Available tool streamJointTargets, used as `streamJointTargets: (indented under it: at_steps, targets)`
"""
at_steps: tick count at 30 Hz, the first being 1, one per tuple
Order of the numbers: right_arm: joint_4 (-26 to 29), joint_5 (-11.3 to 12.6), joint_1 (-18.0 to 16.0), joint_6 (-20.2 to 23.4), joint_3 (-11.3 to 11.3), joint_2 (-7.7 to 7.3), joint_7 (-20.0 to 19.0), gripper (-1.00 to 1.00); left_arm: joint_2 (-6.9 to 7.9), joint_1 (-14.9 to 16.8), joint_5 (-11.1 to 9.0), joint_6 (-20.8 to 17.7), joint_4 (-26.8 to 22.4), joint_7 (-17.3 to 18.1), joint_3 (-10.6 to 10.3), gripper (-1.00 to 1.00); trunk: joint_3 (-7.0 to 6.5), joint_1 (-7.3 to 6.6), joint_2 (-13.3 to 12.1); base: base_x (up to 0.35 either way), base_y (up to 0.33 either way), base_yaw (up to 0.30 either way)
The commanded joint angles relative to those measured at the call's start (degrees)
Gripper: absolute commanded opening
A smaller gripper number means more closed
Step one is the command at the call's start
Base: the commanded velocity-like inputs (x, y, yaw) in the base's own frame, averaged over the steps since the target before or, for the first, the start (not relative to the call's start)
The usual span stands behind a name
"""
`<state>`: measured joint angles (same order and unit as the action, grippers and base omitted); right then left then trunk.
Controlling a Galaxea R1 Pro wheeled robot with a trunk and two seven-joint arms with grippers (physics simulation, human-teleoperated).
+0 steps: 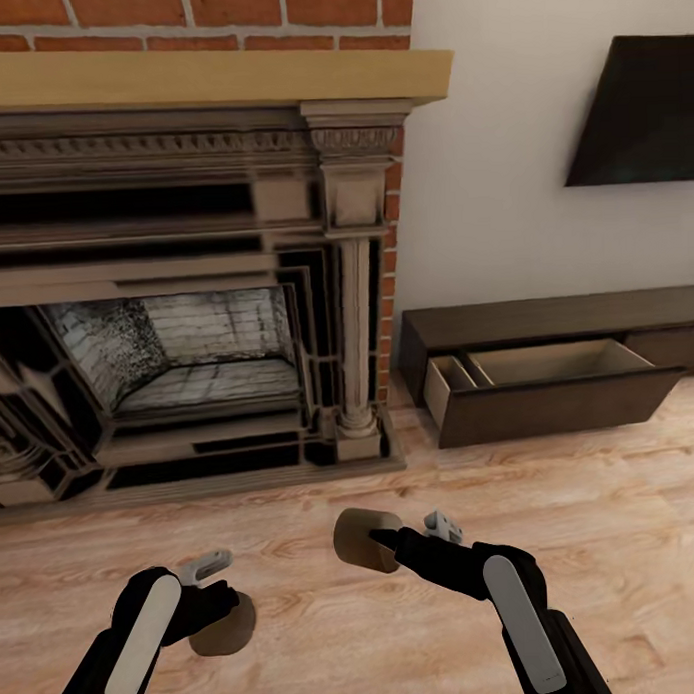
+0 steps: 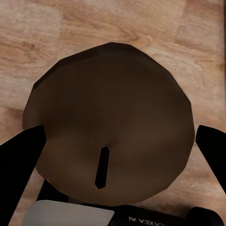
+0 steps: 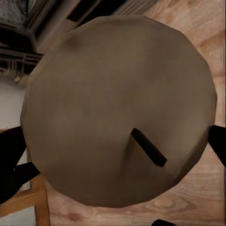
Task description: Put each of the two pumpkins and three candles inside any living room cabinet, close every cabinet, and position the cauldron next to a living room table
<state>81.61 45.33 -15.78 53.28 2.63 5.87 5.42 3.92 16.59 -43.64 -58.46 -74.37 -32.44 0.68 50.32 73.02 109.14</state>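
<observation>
Left hand (image 2: pixel 115 141), lettered "AXEA AI" on its casing, grips a candle (image 2: pixel 110 117); right hand (image 3: pixel 113 155) clenches a second candle (image 3: pixel 117 108) over plank floor (image 1: pixel 614 538).

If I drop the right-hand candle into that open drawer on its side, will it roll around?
Probably a little. The candle in the right gripper is a smooth short cylinder, so it may roll on its side. The open drawer of the cabinet has walls and a divider that should stop it.
</observation>
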Motion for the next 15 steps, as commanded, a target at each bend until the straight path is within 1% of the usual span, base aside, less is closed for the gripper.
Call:
streamJointTargets:
  at_steps: [1,6,12,15]
  targets:
    - [0.0,0.6,0.0,0.2,0.0,0.02,0.6,-1.00,0.02,0.0,-0.7,-0.1,-0.1,-0.5,0.0,-1.00,0.10,0.00,0.0,0.061,-0.112,-0.243]
    - [-0.2,0.6,0.0,0.0,0.0,0.02,0.6,-1.00,0.02,0.0,-0.7,-0.1,-0.1,-0.5,0.0,-1.00,0.37,0.00,0.0,0.095,-0.205,-0.243]
    - [-0.5,0.4,0.0,-0.1,0.0,0.02,0.6,-1.00,0.03,0.0,-0.7,-0.1,-0.1,-0.5,0.0,-1.00,0.70,0.00,0.0,0.017,-0.034,-0.238]
    - [-0.5,0.3,0.0,-0.1,0.0,0.02,0.6,-1.00,0.02,0.0,-0.7,-0.1,-0.1,-0.5,0.0,-1.00,0.91,0.00,0.0,0.001,-0.003,-0.182]
